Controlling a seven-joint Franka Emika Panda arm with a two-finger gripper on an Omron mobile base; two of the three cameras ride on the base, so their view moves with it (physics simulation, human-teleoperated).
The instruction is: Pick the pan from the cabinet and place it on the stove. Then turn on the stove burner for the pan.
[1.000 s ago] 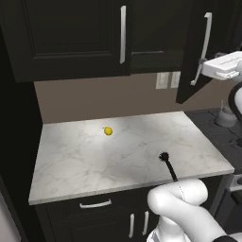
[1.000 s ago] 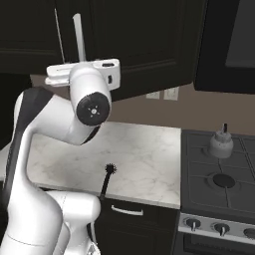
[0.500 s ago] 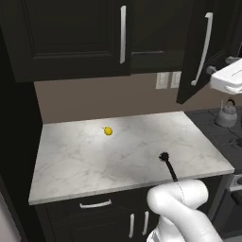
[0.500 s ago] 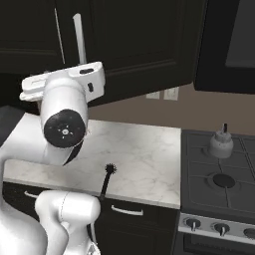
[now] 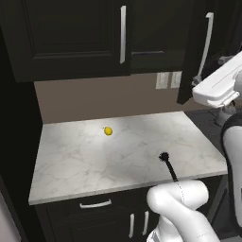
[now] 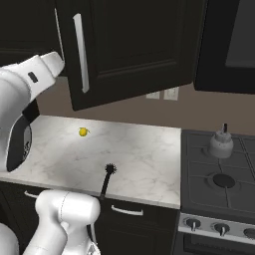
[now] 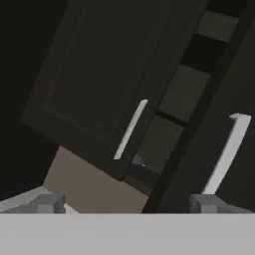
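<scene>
The cabinet [image 7: 94, 84] stands ahead in the hand view, tilted, one door's silver bar handle [image 7: 130, 129] just left of a dark opening with shelves [image 7: 184, 94]. A second door [image 7: 229, 149] hangs open on the right. My gripper [image 7: 127, 204] is open, its fingertips [image 7: 50, 203] far apart with nothing between them, back from the opening. I cannot make out the pan in the dark interior; a small silvery bit [image 7: 137, 160] shows low in the gap. The open door [image 6: 129, 50] juts over the counter. The stove [image 6: 219, 174] lies right of the counter.
A small silver kettle [image 6: 221, 144] sits on the stove's back burner. On the white marble counter [image 5: 85, 160] lie a yellow lemon [image 5: 108, 131] and a black brush [image 5: 168, 163]. The arm's white upper part [image 5: 218, 85] hangs by the open door [image 5: 198, 47].
The arm has swung and turned; its white upper part sits lower and reaches farther left in the left base view. Door, lemon and brush have not moved.
</scene>
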